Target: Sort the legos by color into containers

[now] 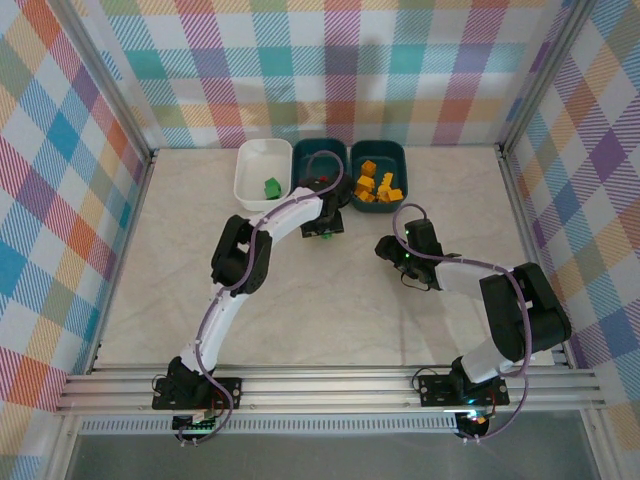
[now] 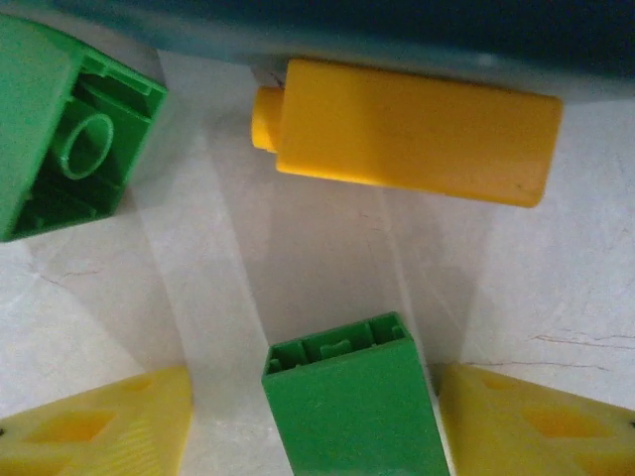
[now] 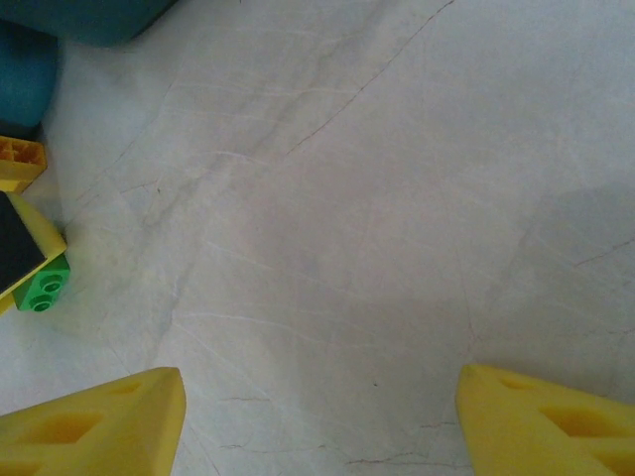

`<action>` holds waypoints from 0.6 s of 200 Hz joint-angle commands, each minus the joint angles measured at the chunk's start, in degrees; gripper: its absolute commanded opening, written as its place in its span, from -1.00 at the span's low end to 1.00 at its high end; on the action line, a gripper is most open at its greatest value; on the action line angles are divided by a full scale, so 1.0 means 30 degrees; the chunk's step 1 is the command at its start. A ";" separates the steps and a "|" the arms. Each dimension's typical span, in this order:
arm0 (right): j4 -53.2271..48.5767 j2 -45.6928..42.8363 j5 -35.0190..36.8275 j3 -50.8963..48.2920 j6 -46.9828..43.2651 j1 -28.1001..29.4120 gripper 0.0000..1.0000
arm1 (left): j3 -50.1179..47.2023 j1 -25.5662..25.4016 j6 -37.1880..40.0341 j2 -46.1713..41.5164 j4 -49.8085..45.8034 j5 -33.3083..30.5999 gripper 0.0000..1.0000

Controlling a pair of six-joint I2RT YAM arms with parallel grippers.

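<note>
My left gripper (image 2: pixel 316 426) is open just in front of the middle teal tub (image 1: pixel 320 160), its yellow fingers (image 2: pixel 109 426) on either side of a green lego (image 2: pixel 352 397) on the table, with a gap on the left side. An orange lego (image 2: pixel 407 129) lies ahead of it against the tub wall, and a second green lego (image 2: pixel 60 129) lies on its side at the left. The white tub (image 1: pixel 250 175) holds one green lego (image 1: pixel 272 187). The right teal tub (image 1: pixel 378 152) holds several orange legos (image 1: pixel 375 185). My right gripper (image 3: pixel 317 426) stands open over bare table.
In the right wrist view the left gripper's black-padded finger (image 3: pixel 20 248) is at the left edge, with a green lego (image 3: pixel 45 288) and an orange one (image 3: pixel 18 164) beside it. The left arm (image 1: pixel 285 215) covers part of the middle tub. Checked walls enclose the table.
</note>
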 commanded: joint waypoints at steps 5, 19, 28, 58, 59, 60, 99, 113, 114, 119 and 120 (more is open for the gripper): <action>0.0335 -0.0397 -0.0274 0.0095 0.0019 -0.0108 0.43 | 0.0806 -0.0060 -0.0443 0.0802 -0.0170 -0.0370 0.10; 0.0320 -0.0318 -0.0397 0.0125 0.0063 -0.0101 0.43 | 0.0975 -0.0053 -0.0310 0.0836 -0.0191 -0.0146 -0.14; 0.0267 -0.0292 -0.0624 0.0187 0.0153 -0.0104 0.43 | 0.1014 -0.0053 -0.0237 0.0745 -0.0201 0.0037 -0.15; 0.0445 -0.0303 -0.0683 0.0100 0.0160 -0.0115 0.42 | 0.0959 -0.0082 0.0118 -0.0313 -0.0128 0.0615 -0.27; 0.0448 -0.0302 -0.0661 0.0098 0.0137 -0.0108 0.42 | 0.0961 -0.0097 0.0149 -0.0347 -0.0120 0.0632 -0.27; 0.0450 -0.0302 -0.0636 0.0098 0.0125 -0.0104 0.42 | 0.0963 -0.0104 0.0165 -0.0407 -0.0115 0.0641 -0.27; 0.0459 -0.0097 -0.0689 0.0157 0.0173 -0.0105 0.42 | 0.1341 -0.0040 0.1297 -0.2728 -0.0011 0.1120 -0.32; 0.0510 -0.0083 -0.0696 0.0158 0.0176 -0.0119 0.42 | 0.1563 0.0323 0.1762 -0.3407 -0.0198 0.1067 -0.34; 0.0510 -0.0075 -0.0698 0.0157 0.0174 -0.0110 0.42 | 0.1571 0.0370 0.1777 -0.3461 -0.0199 0.1078 -0.35; 0.0510 -0.0039 -0.0684 0.0178 0.0171 -0.0110 0.42 | 0.1547 0.0580 0.1927 -0.3683 -0.0177 0.1155 -0.35; 0.0510 -0.0039 -0.0677 0.0167 0.0172 -0.0105 0.42 | 0.1534 0.0630 0.1947 -0.3702 -0.0173 0.1166 -0.35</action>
